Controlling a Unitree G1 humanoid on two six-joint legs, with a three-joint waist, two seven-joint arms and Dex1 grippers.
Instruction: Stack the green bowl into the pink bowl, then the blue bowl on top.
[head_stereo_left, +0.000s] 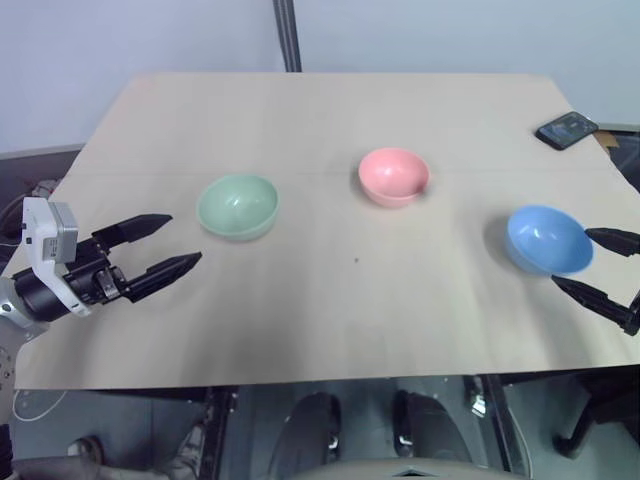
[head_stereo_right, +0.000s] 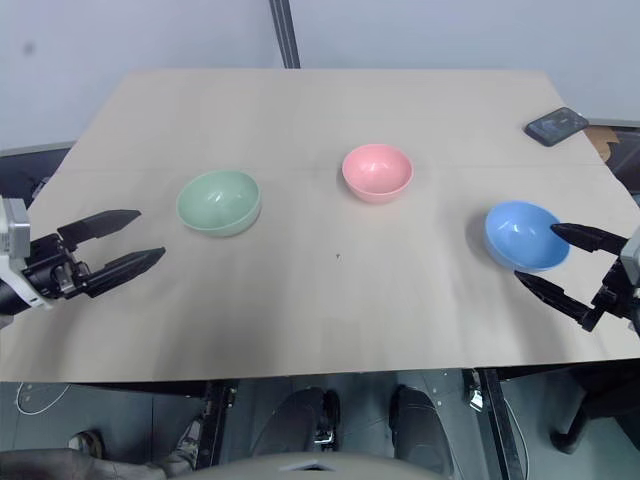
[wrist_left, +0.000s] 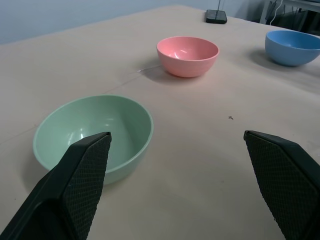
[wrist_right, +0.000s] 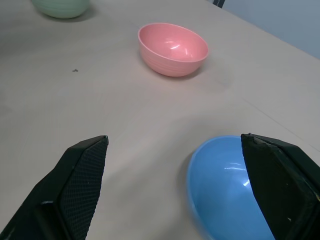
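Green bowl (head_stereo_left: 237, 207) left of pink bowl (head_stereo_left: 393, 176), blue bowl (head_stereo_left: 547, 239) right; all apart, unstacked. Left gripper (head_stereo_left: 167, 245), right gripper (head_stereo_right: 560, 262) spread wide, empty, w/ fingers aimed for pickup.

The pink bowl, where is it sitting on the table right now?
The pink bowl stands upright near the middle of the table, toward the far edge. The green bowl is to its left and the blue bowl to its right, all three apart.
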